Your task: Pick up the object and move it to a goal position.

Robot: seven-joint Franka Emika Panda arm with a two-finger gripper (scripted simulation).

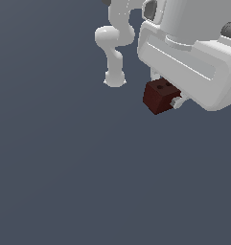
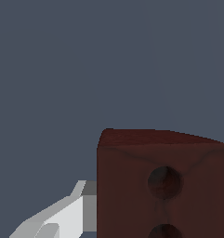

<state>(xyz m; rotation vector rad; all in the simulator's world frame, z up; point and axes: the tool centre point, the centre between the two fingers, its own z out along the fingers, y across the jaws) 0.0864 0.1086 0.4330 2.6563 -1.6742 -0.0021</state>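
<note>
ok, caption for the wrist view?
Dark red-brown block with two holes, one white gripper finger against its side.

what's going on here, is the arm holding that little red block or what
Yes, it looks that way. The white gripper of the Panda arm is closed around a small dark red-brown block with two holes on one face. In the wrist view one finger sits against the block's side. No goal marker shows.

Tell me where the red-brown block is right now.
In the exterior view the red-brown block sits in the upper right, tucked right under the white hand with a finger against its side; the wrist view shows it close up beside a finger.
</note>
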